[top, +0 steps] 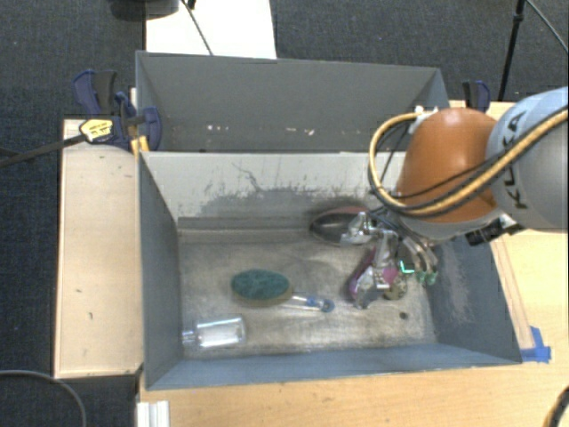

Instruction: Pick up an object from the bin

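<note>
The hand hangs low at the right of the grey metal bin, right at a small purple object on the floor. I cannot tell how far open the hand is. A dark green oval brush lies well to the left.

Grey metal bin: sloped walls, flat scuffed floor
On floor, left of centre: green oval scrubber, thin handle pointing right, bluish tip
Front-left corner: small clear bottle on its side, near scrubber, not touching
Back, right of centre: dark shiny oval object at foot of rear wall
Right side: purple item, partly hidden, kind unclear
</note>
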Robot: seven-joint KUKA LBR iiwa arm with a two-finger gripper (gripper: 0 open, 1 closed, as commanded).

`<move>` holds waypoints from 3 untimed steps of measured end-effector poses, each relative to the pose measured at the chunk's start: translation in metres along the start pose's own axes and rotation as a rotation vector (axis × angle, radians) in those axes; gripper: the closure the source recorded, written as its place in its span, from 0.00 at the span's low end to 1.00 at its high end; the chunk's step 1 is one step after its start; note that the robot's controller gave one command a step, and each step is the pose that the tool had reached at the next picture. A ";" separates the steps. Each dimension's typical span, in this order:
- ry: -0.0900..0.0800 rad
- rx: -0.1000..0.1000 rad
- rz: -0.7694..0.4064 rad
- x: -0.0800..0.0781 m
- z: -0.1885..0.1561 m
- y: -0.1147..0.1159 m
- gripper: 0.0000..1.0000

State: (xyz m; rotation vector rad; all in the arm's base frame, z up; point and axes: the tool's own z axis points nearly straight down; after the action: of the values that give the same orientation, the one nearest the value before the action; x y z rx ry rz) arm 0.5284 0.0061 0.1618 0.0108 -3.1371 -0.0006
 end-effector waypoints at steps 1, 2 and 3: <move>-0.009 0.000 -0.031 -0.030 0.092 -0.089 0.00; -0.010 0.000 -0.030 -0.031 0.090 -0.089 0.00; -0.011 0.000 -0.030 -0.032 0.088 -0.089 0.00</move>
State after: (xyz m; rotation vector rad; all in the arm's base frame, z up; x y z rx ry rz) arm 0.5609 -0.0824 0.0734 0.0583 -3.1477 -0.0001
